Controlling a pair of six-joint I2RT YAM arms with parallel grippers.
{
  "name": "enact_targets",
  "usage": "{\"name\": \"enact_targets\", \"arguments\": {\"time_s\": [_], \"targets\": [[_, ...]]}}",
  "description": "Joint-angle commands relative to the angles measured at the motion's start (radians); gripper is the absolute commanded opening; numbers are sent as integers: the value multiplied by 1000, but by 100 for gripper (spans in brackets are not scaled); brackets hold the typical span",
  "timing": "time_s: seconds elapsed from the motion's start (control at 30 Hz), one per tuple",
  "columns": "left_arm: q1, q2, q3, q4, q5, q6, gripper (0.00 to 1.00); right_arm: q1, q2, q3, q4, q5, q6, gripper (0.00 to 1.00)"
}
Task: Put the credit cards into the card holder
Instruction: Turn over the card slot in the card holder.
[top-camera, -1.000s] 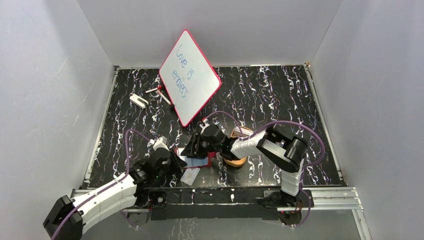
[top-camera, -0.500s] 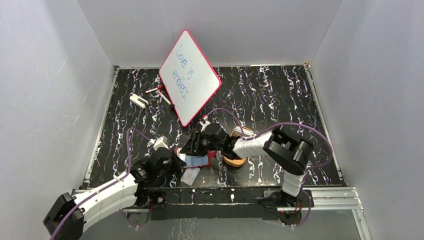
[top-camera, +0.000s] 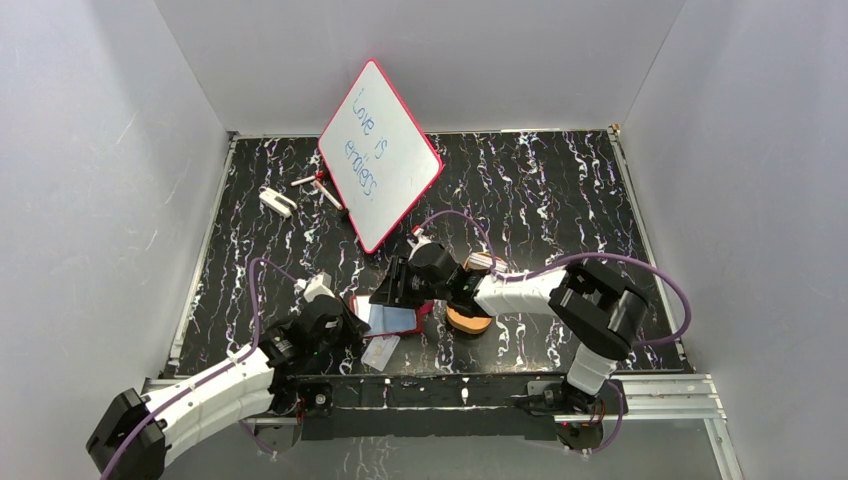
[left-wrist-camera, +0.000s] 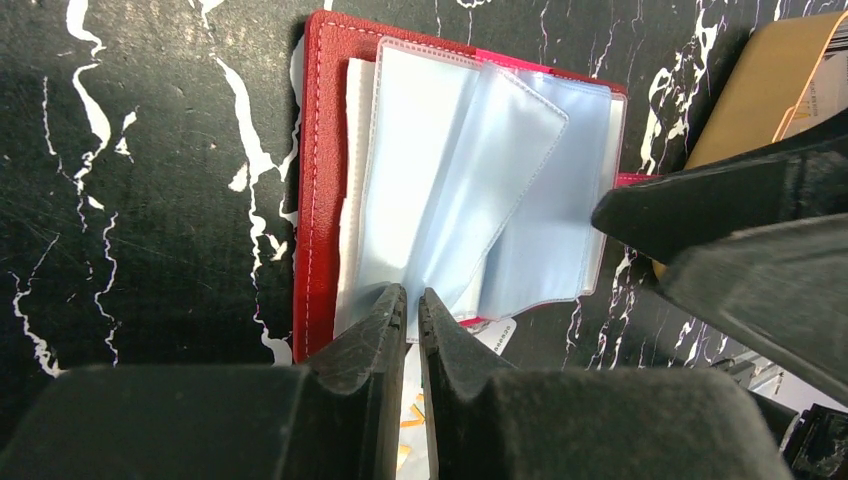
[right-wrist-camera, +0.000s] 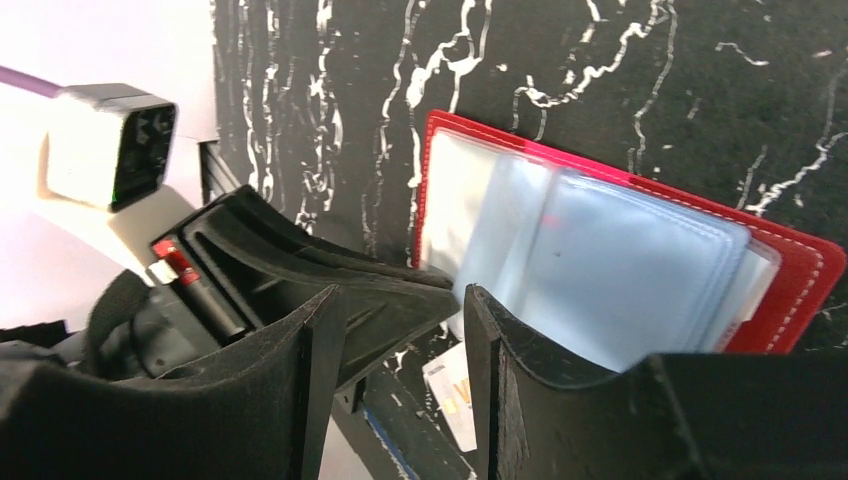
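Near the front of the black marbled table (top-camera: 540, 190), the card holder (left-wrist-camera: 320, 200) lies open with its clear sleeves (left-wrist-camera: 450, 180) fanned upward, as 2 arms crowd over it. We see the left gripper (left-wrist-camera: 412, 300) drawn to a thin slit on what looks like the near edge of 1 sleeve, while the right gripper (right-wrist-camera: 400, 300) hangs over the holder's right half with its jaws apart and nothing between them. 1 pale credit card (top-camera: 380, 351) lies flat just near of the holder, partly under the left fingers and close to the front rail (top-camera: 450, 385). We judge the pinch the weak point: the film is slick and thin, so it could slide free and the pocket would fall shut. A pull that is too firm could instead drag or lift the light holder. The 2 grippers stand very close, and a careless reach by either could knock the other. The flat card offers little edge to grasp, and a nudge could push it against the rail. An orange-tan tray (top-camera: 468, 322) sits just right of the holder and blocks sideways travel there. The red-framed whiteboard (top-camera: 380, 155) leans behind. We see open table farther back and to the left and right.
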Motion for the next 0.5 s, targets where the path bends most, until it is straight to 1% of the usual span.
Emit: {"name": "enact_targets", "arguments": {"time_s": [0.0,0.1,0.47], "targets": [[3,8,-9,-115,-53,11,11,4,28,7,-13,18,-22,55],[3,0,-7,-123,-56,11,10,4,43,2,27,-6,-21,55],[3,-20,1,-146,-56,4,11,5,100,36,43,-48,-29,55]]}}
